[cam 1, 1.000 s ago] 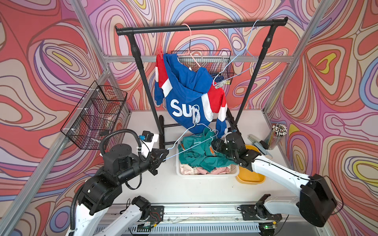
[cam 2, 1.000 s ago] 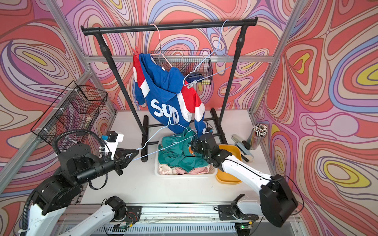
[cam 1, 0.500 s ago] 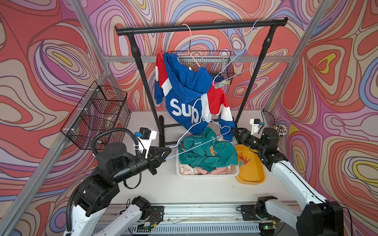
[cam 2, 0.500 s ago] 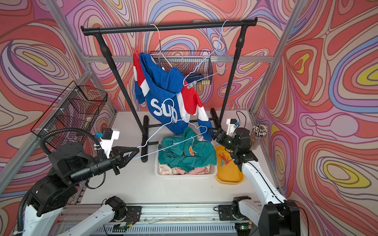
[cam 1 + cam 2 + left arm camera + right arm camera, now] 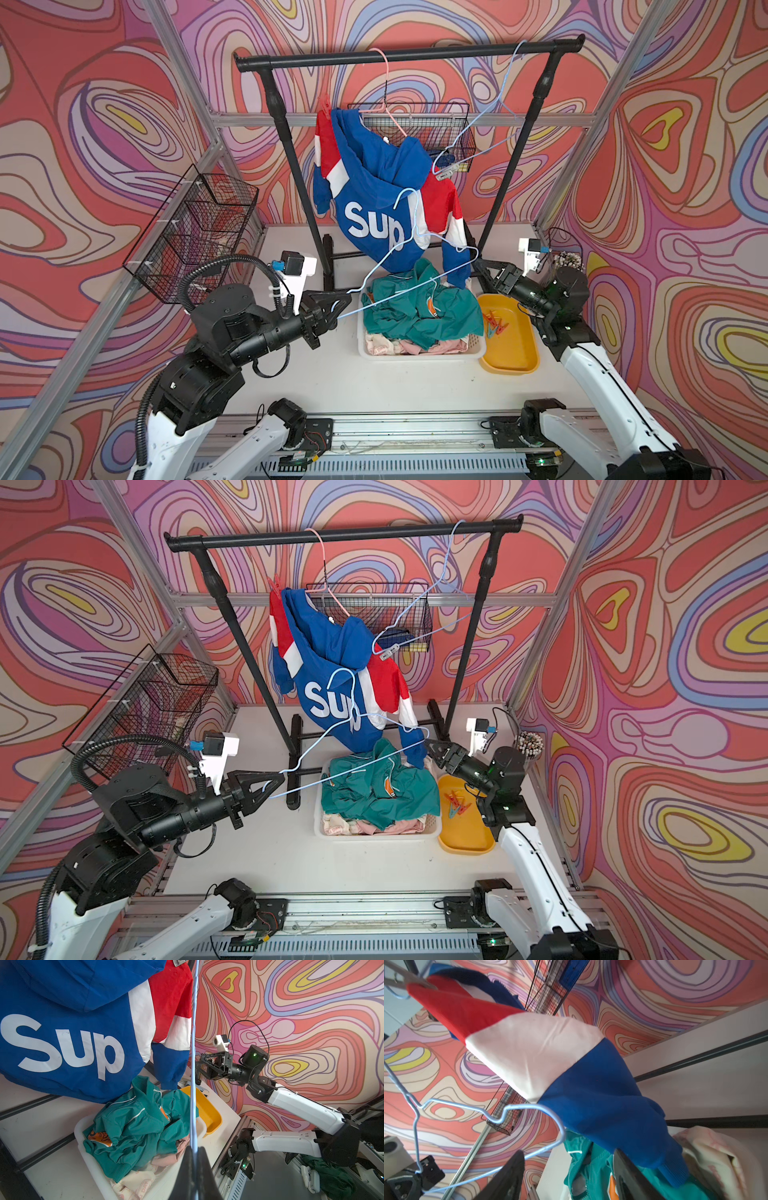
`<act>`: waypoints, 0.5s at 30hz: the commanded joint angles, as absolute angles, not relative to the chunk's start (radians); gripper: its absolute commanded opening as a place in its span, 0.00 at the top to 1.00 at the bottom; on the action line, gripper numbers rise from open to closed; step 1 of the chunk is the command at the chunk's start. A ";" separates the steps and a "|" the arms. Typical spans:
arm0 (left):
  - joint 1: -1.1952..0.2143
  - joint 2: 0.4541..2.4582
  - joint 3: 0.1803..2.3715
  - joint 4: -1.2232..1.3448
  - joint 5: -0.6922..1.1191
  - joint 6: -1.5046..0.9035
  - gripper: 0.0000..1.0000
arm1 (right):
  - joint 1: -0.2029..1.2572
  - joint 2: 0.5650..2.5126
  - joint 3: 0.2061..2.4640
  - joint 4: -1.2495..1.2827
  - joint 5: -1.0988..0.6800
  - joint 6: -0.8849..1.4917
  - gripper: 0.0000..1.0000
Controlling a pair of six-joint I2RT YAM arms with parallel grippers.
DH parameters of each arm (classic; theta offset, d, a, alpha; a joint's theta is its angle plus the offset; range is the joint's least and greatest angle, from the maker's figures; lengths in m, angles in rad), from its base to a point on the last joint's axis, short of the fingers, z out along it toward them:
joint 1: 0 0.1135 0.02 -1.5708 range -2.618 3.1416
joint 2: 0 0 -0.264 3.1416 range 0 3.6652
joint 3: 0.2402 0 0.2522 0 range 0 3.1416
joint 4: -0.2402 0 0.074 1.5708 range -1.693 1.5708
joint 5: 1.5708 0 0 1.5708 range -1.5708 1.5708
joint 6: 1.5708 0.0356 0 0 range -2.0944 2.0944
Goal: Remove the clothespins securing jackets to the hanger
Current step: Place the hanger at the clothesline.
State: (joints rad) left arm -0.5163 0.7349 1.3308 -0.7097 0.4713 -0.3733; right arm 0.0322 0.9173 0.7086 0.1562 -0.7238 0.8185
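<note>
- Nearest, the left tool [image 5: 194,1150] is pinched fully shut on one end of a blue hanger [image 5: 193,1043] and holds it out over the bin. I see no peg on that wire.
- On the tabletop just beyond, the white bin [image 5: 419,357] holds the teal jacket [image 5: 415,311], crumpled on top of the pink jacket [image 5: 399,347]. Neither is on a hanger.
- Beside the bin, the yellow tray [image 5: 511,357] holds a small heap of freed clothespins [image 5: 496,324].
- The right tool [image 5: 568,1150] hovers by the hanger's other end, its jaws well apart and empty. The blue cuff of the hooded jacket [image 5: 374,199] hangs just beside one finger [image 5: 629,1172].
- Further back, that jacket hangs lopsided from a pink hanger [image 5: 387,68] on the rail [image 5: 415,54]. A coral clothespin [image 5: 325,104] grips its high shoulder.
- Farthest, a grey clothespin [image 5: 446,173] clips the hooded jacket's other shoulder to another hanger by the wire basket [image 5: 415,120].
- The coral peg looks like the one that matters next.
- To do this well, raise the empty tool clear of the dangling sleeve and line the jaws across the peg's tail ends. Squeeze to open the peg, then draw it straight off.
- Moving the held hanger aside first should keep it from snagging.
</note>
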 commanded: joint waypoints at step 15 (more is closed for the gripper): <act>-0.513 0.780 1.367 -0.594 0.529 -0.444 1.00 | -0.015 1.086 0.628 0.855 -0.838 1.197 0.27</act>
State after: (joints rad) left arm -0.5163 0.7784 1.3529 -0.6552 0.5053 -0.4232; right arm -0.0120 1.0687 0.6384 0.5991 -0.7963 1.0721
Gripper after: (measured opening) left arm 0.059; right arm 0.740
